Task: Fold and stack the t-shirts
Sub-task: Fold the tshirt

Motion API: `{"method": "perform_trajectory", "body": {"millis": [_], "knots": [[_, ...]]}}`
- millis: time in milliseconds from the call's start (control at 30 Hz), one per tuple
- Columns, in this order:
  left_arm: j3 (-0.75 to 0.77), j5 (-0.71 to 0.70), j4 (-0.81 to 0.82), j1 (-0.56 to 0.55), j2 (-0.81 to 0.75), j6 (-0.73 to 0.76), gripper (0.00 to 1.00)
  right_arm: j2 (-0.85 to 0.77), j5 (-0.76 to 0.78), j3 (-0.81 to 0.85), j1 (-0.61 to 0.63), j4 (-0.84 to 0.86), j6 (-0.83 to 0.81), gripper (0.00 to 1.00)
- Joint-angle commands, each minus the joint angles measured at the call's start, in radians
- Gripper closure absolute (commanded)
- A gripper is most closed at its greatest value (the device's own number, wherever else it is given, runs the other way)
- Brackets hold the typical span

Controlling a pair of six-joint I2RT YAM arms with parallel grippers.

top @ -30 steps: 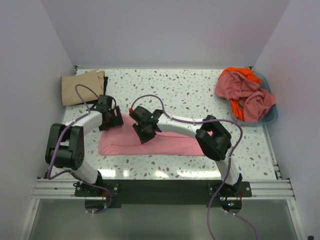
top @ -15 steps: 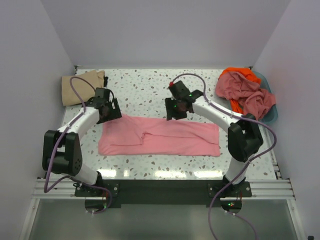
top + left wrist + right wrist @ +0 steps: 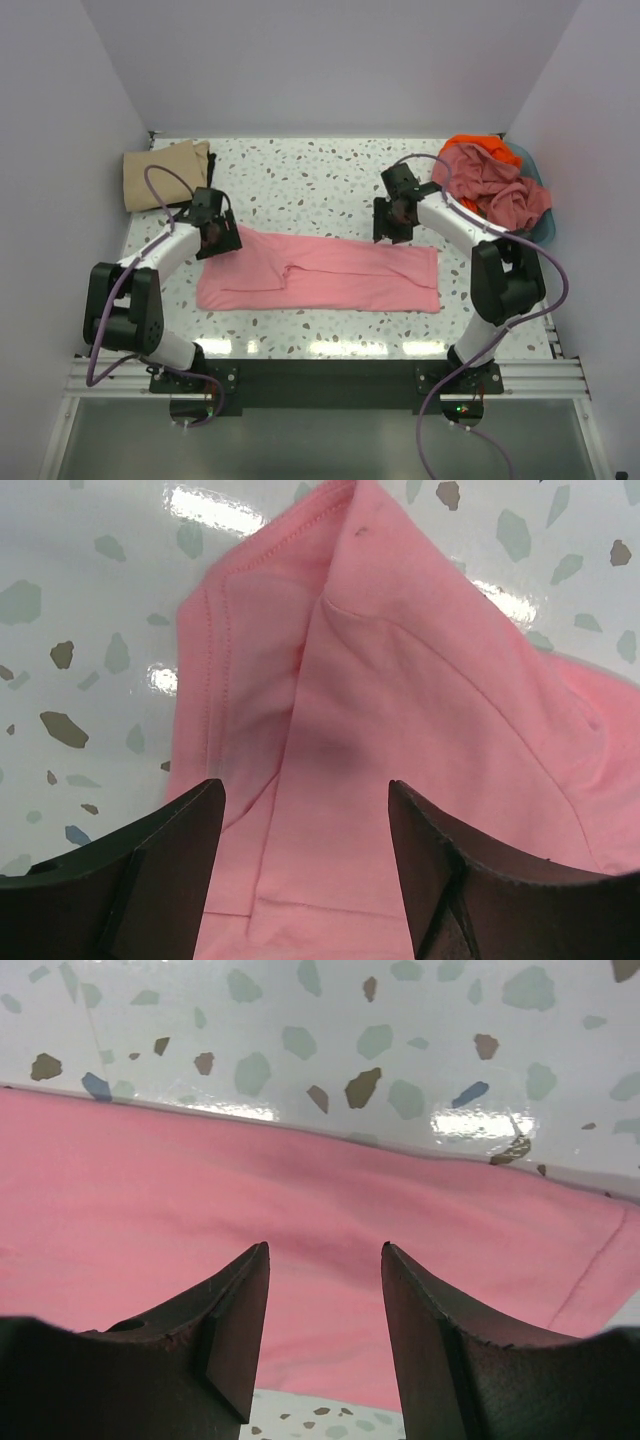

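Note:
A light pink t-shirt point(image 3: 320, 273) lies as a long folded strip across the table's middle. My left gripper point(image 3: 218, 238) is open over its left end, whose folded sleeve and seams fill the left wrist view point(image 3: 400, 730). My right gripper point(image 3: 392, 226) is open just above the strip's far right edge, and the right wrist view shows that edge of the shirt point(image 3: 300, 1220) under its fingers. A folded tan t-shirt point(image 3: 163, 174) lies at the back left. Dusty pink point(image 3: 490, 185) and orange point(image 3: 478, 145) shirts are heaped at the back right.
A blue basket point(image 3: 545, 228) at the back right holds the heaped shirts. White walls close the table on three sides. The speckled tabletop point(image 3: 320, 180) shows between the strip and the back wall.
My right gripper has swung from the strip's left middle across to its far right edge. The shirt still lies folded in a strip. My left gripper has shifted only slightly.

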Motion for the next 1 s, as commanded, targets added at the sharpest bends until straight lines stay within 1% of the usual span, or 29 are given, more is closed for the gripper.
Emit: {"method": "perform_trajectory", "body": {"millis": [0,167,367,433,500,800,967], "knots": [[0.038,-0.007,0.054,-0.002,0.023,0.012,0.29,-0.061,0.022,-0.035,-0.049,0.022,-0.001,0.47],[0.113,-0.009,0.061,-0.002,0.061,0.009,0.29,-0.062,0.027,-0.054,-0.098,0.03,-0.011,0.47],[0.248,-0.062,0.049,0.001,0.169,0.013,0.28,-0.071,0.03,-0.063,-0.144,0.031,-0.014,0.47],[0.287,-0.073,0.045,0.005,0.216,0.02,0.3,-0.07,0.039,-0.067,-0.16,0.034,-0.012,0.48],[0.32,-0.088,0.04,0.008,0.258,0.023,0.33,-0.067,0.048,-0.074,-0.179,0.04,-0.011,0.48],[0.405,-0.075,0.049,0.017,0.354,0.023,0.35,-0.035,0.09,-0.071,-0.278,0.048,-0.018,0.48],[0.414,-0.073,0.049,0.024,0.374,0.02,0.35,-0.015,0.105,-0.081,-0.308,0.046,-0.017,0.48]]}}
